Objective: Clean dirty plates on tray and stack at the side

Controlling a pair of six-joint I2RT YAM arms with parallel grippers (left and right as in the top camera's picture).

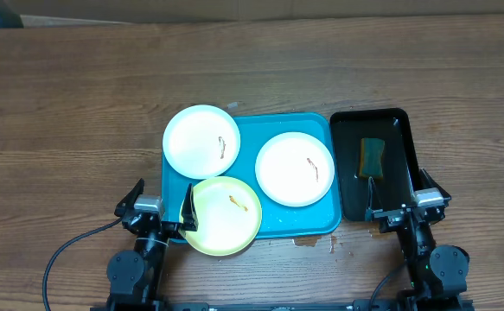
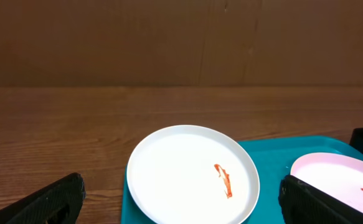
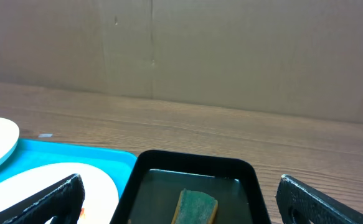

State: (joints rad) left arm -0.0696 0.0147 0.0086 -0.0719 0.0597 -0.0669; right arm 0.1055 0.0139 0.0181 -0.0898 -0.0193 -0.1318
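Both grippers sit at the near table edge, the left gripper and right gripper spread wide, holding nothing. Just right of the left gripper, a yellow plate overhangs the blue tray; one white plate lies over its far-left corner, another white plate at its right, each smeared brown. Cleaning looks not yet begun. Next, I judge, the right arm must reach into the black tray and close on the sponge

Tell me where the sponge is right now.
In the overhead view, the sponge lies inside the black tray on the robot's right, immediately right of the turquoise tray.
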